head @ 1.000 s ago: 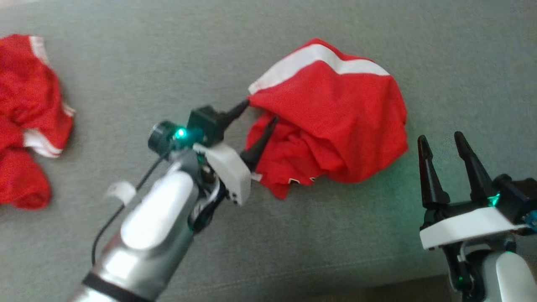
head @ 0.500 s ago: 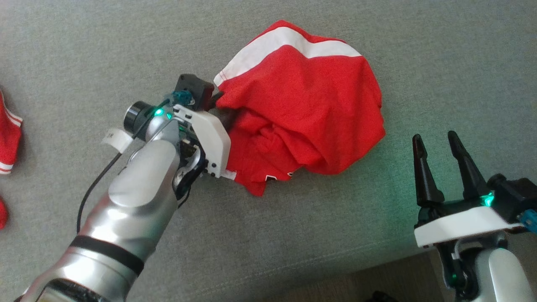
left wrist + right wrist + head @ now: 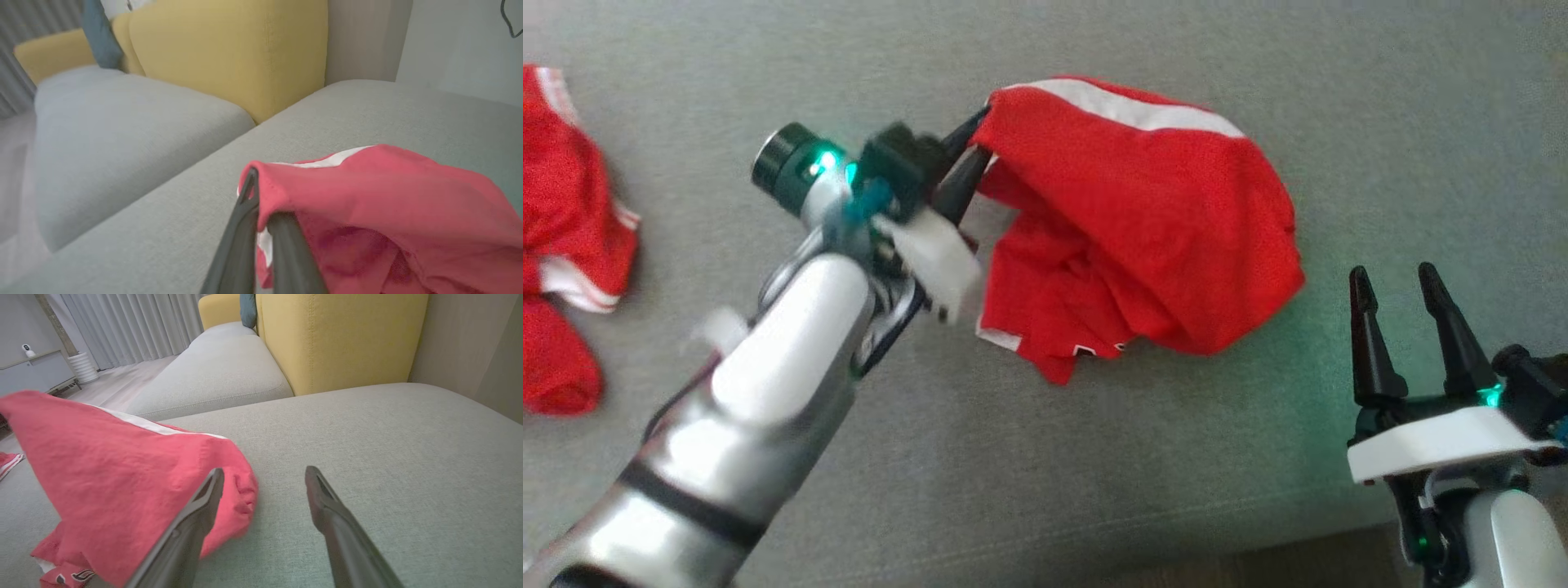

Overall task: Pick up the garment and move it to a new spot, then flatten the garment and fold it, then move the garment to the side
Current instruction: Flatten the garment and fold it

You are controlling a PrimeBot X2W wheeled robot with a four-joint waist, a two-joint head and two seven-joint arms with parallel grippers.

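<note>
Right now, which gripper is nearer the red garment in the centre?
Left. The left gripper is shut on the upper-left edge of the red garment; the right gripper stands open, apart from it, off its lower-right side.

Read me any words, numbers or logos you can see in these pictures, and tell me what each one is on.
No text here can be read.
Red garment: white print on its lower fold, crumpled and blurred, unreadable.
White tag by the left arm's cable: blurred, nothing legible.
</note>
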